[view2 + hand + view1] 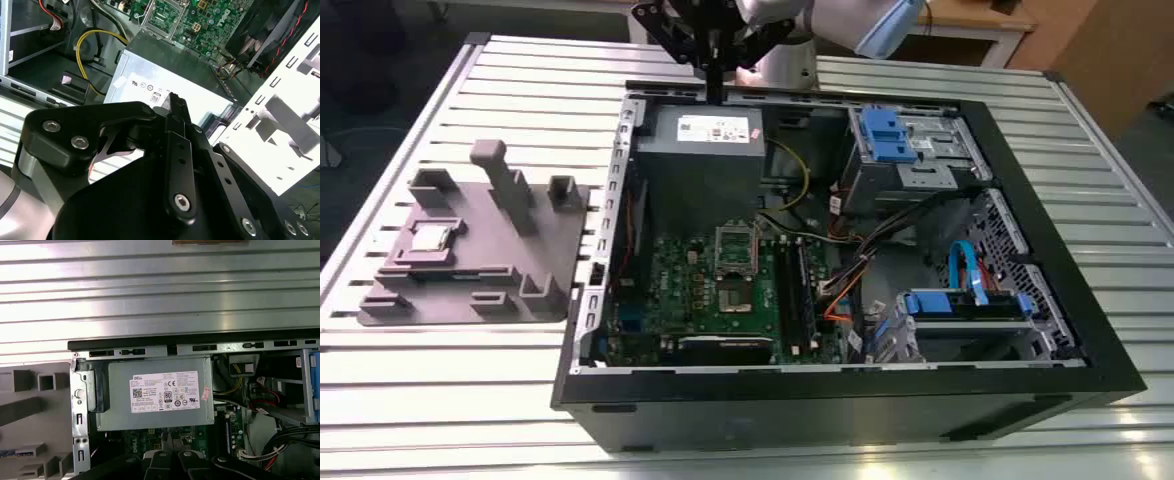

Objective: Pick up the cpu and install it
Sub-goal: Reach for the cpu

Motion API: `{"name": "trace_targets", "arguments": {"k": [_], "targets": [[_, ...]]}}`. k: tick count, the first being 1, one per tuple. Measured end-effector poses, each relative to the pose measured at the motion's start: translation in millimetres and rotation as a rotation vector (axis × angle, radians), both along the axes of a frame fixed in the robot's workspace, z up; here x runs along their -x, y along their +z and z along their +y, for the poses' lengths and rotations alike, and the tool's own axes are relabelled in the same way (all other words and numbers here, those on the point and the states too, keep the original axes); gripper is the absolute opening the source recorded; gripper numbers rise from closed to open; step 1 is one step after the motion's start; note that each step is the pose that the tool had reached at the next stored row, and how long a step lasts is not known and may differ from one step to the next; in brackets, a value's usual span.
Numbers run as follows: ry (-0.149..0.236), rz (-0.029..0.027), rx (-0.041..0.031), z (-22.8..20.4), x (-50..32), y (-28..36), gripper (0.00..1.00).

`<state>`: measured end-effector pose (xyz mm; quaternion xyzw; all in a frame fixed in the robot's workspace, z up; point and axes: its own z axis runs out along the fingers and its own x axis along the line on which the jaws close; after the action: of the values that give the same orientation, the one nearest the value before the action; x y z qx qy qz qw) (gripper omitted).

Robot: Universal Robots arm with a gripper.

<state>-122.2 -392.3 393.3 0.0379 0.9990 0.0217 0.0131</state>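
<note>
In the exterior view the gripper [716, 96], fingers together and empty, hangs above the case [894, 98]; the cpu [430, 238] lies on the grey fixture [534, 270] at its 8 o'clock. Both wrist views show the power supply [160, 390] beneath it. By my judgement the pick is unstarted and calls for parted fingers over the chip.
</note>
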Motion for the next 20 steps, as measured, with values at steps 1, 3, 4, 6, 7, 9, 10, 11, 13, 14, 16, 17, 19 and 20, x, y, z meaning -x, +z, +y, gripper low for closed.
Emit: {"name": "trace_targets", "arguments": {"k": [1,3,4,6,7,9,10,11,13,14,16,17,19,20], "targets": [[0.000,0.0000,0.0000,0.0,0.0,0.0,0.11],[0.000,0.0000,0.0000,0.2,0.0,0.0,0.11],[0.000,0.0000,0.0000,0.2,0.1,0.0,0.11],[0.000,0.0001,0.0000,0.3,0.5,0.0,0.11],[0.000,0.0000,0.0000,0.2,1.0,0.0,0.11],[0.000,-0.0001,0.0000,0.3,1.7,0.0,0.11],[0.000,0.0000,0.0000,0.2,1.9,0.0,0.11],[0.000,0.0000,0.0000,0.2,2.1,0.0,0.11],[0.000,-0.0001,0.0000,0.2,2.8,0.0,0.11],[0.000,-0.0001,-0.0001,0.2,3.2,0.0,0.11],[0.000,0.0000,0.0000,0.2,4.1,0.0,0.11],[0.000,0.0000,0.0000,0.2,4.3,0.0,0.11],[0.000,0.0000,0.0000,0.2,4.7,0.0,0.11],[0.000,0.0000,0.0000,0.2,4.9,0.0,0.11]]}}
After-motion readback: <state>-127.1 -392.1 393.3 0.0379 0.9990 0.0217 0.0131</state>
